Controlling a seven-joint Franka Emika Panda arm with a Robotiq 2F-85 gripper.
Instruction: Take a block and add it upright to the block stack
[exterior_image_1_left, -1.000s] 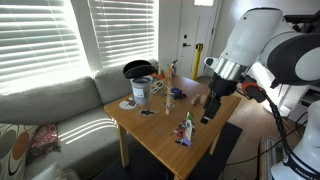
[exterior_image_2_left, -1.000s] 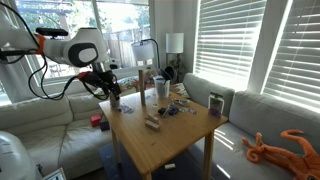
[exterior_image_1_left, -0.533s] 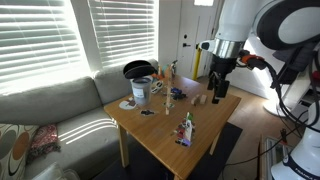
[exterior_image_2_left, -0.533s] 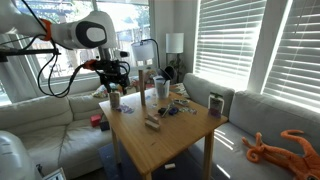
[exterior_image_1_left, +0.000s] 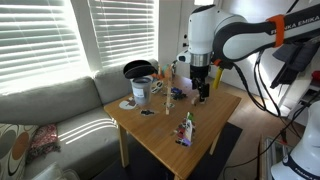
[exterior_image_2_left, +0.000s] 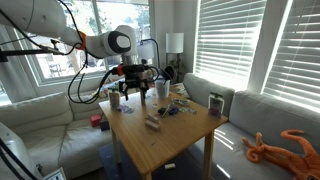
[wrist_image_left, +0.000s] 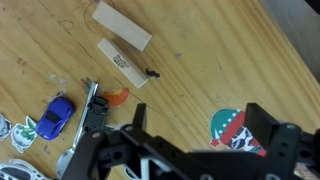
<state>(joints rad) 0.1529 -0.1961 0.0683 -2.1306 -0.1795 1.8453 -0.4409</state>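
Gripper (wrist_image_left: 195, 130) wide open and empty, hovering over the table's (exterior_image_1_left: 160, 125) far end.
I see two wooden blocks (wrist_image_left: 122, 63) lying flat just ahead; the block stack (exterior_image_1_left: 172, 70) stands at the far edge, left of the gripper.

We record strong daylight through the blinds (exterior_image_1_left: 50, 35) in both exterior views — slats overexposed, stripes of light across the sofa (exterior_image_1_left: 55, 118). Fine detail is soft. In the wrist view the table (wrist_image_left: 220, 50) is evenly lit; the gripper (wrist_image_left: 200, 125) — dark, slightly blurred.
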